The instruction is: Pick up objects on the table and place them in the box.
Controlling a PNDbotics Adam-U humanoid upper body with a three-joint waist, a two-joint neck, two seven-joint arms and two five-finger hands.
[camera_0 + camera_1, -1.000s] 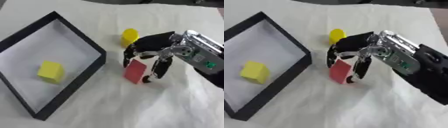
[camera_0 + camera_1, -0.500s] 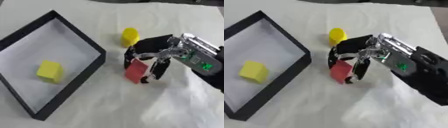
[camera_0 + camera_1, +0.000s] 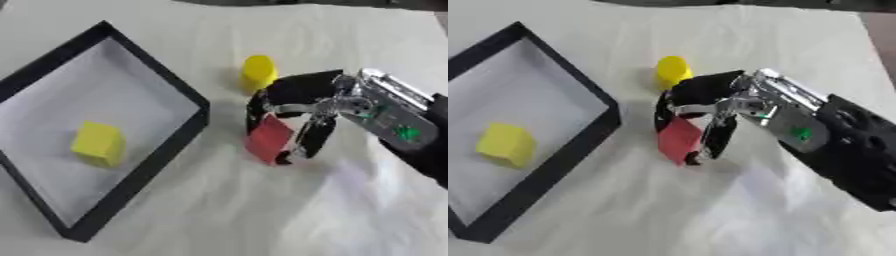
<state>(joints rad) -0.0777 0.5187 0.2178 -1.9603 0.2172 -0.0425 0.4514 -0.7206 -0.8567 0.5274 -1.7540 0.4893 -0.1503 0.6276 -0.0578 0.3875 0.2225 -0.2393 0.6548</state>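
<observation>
A red block (image 3: 268,140) stands tilted on the white table, just right of the black-framed box (image 3: 166,147). My right hand (image 3: 297,97) comes in from the right and its fingers (image 3: 311,142) and thumb curl round the red block from both sides. A yellow cylinder (image 3: 258,72) stands on the table just behind the hand. Inside the box lies a yellow cube (image 3: 97,144) near its middle. My left hand shows in neither view.
The white cloth-covered table (image 3: 262,215) stretches in front of and to the right of the box. My right forearm (image 3: 842,145) crosses the right side of the view.
The hand and red block have stayed near the same spot; the block sits tilted a little more between the fingers. The view has shifted slightly.
</observation>
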